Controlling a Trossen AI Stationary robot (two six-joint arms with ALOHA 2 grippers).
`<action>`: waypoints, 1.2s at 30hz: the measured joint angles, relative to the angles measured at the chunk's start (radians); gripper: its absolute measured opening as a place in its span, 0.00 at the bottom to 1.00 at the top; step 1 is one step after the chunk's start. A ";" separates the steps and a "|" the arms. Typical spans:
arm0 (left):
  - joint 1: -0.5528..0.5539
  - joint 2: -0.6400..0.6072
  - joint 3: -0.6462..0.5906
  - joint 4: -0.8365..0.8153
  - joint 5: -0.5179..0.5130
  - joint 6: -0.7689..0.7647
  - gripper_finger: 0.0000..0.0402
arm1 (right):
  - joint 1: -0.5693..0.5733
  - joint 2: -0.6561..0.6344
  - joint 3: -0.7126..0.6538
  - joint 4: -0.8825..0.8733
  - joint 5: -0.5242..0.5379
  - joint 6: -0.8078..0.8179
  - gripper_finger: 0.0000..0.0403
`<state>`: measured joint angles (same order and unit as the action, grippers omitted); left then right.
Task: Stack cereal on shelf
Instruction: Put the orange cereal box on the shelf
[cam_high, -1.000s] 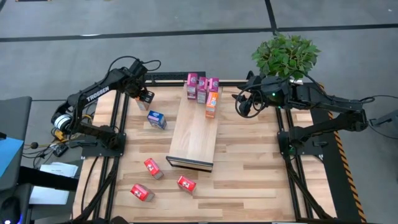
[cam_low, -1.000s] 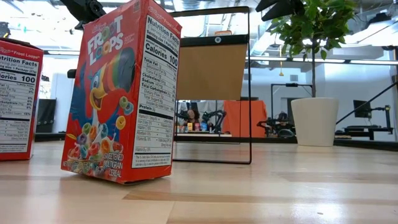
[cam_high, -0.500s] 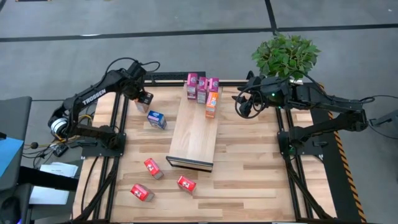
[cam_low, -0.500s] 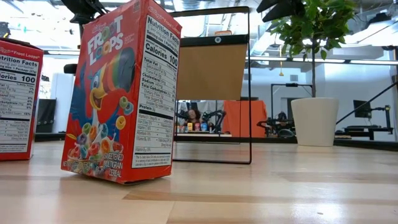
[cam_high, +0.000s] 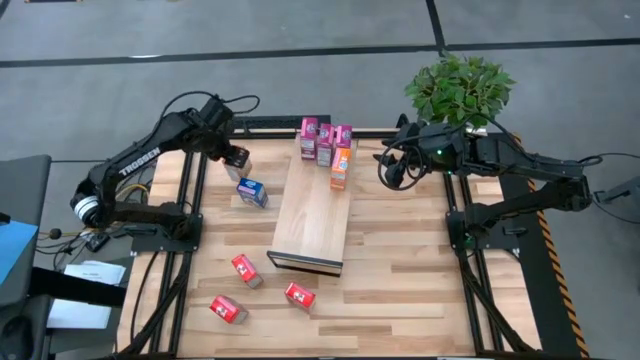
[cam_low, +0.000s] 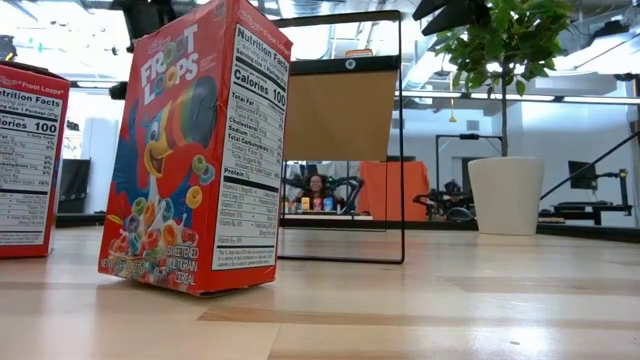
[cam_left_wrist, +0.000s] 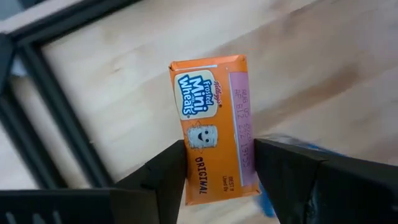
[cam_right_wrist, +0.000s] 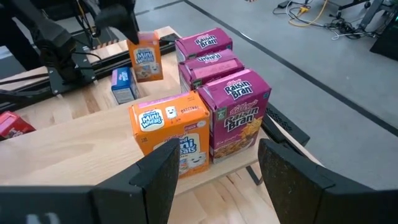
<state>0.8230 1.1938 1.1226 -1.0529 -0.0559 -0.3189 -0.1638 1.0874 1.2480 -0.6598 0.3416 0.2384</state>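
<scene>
Left gripper (cam_left_wrist: 214, 171) squeezes orange Mini-Wheats box (cam_left_wrist: 213, 127), lifted above table (cam_high: 400, 285) near blue box (cam_high: 252, 191). Right gripper (cam_right_wrist: 214, 165) wide open, empty, by shelf (cam_high: 315, 215).

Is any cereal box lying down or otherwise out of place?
Nothing is damaged or spilled. Three red boxes and a blue box sit scattered at angles on the table, off the shelf. The left hand holds an orange box above the table.

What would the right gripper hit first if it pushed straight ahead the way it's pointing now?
Most likely the orange Mini-Wheats box standing on the shelf, with the Raisin Bran box right beside it. The open right gripper points between the two, so depth leaves it uncertain.
</scene>
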 joint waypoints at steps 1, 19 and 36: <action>-0.011 -0.008 0.022 -0.008 0.011 -0.009 0.43 | 0.000 0.000 0.000 0.000 0.000 0.003 0.61; -0.417 -0.081 0.408 0.006 0.022 -0.340 0.43 | 0.000 0.000 0.000 0.000 0.000 0.016 0.61; -0.713 0.068 0.407 0.195 -0.158 -0.456 0.43 | 0.000 0.004 0.000 0.000 -0.001 0.018 0.61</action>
<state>0.1102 1.2621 1.5299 -0.8581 -0.2144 -0.7751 -0.1642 1.0917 1.2480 -0.6595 0.3403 0.2565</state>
